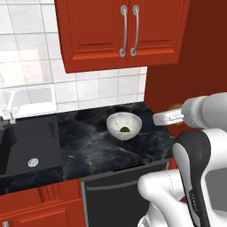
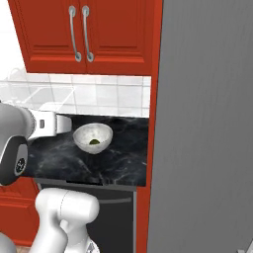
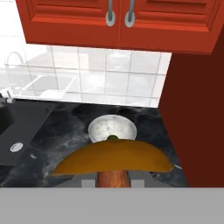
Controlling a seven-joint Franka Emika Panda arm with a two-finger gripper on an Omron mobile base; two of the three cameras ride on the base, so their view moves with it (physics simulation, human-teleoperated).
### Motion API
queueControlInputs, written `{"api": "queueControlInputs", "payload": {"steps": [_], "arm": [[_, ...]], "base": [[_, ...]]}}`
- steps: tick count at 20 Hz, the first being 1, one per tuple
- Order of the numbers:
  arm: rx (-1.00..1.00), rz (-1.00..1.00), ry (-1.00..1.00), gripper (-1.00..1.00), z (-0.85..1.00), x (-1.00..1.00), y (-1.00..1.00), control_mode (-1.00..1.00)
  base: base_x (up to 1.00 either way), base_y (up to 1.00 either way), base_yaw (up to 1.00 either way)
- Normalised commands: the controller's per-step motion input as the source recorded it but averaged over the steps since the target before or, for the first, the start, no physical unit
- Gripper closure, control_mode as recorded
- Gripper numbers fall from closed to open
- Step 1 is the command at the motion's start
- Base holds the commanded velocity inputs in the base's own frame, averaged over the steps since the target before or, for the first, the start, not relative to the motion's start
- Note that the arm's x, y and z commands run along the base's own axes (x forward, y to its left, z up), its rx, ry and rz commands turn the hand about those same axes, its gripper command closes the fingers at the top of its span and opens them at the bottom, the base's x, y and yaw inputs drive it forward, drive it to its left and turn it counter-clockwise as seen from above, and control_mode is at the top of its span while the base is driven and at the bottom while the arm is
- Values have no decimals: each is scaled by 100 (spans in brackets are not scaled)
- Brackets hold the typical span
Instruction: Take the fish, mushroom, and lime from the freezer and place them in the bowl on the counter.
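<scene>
My gripper [image 3: 113, 182] is shut on the mushroom [image 3: 113, 158], whose wide orange-brown cap spreads across the hand view with its stem pinched between the fingertips. Beyond the cap, on the black marble counter [image 1: 88, 146], stands the speckled white bowl [image 3: 103, 128] [image 1: 116, 120] [image 2: 84, 132]. The dark green lime [image 1: 125, 129] [image 2: 94, 142] [image 3: 112, 137] lies inside the bowl. In the base views the gripper [image 1: 164, 118] [image 2: 62, 123] hovers beside the bowl, a little above the counter. The grey freezer [image 2: 207, 123] rises at the right. The fish is out of view.
A black sink [image 1: 26, 146] with a faucet [image 1: 9, 113] is set into the counter at the left. Red wall cabinets [image 1: 124, 31] hang above the bowl. A tall red panel [image 1: 186, 80] borders the counter's right end. A dark dishwasher front [image 1: 111, 195] sits below.
</scene>
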Motion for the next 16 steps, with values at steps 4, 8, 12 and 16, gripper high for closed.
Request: {"api": "queueControlInputs", "payload": {"steps": [4, 8, 12, 16], "arm": [[0, 0, 0, 100, 0, 0, 0, 100], [0, 0, 0, 100, 0, 0, 0, 100], [0, 0, 2, 100, -36, 38, 3, -100], [0, 0, 6, 100, -55, 47, 0, -100]], "base": [[4, 0, 0], [19, 0, 0], [0, 0, 0], [0, 0, 0]]}}
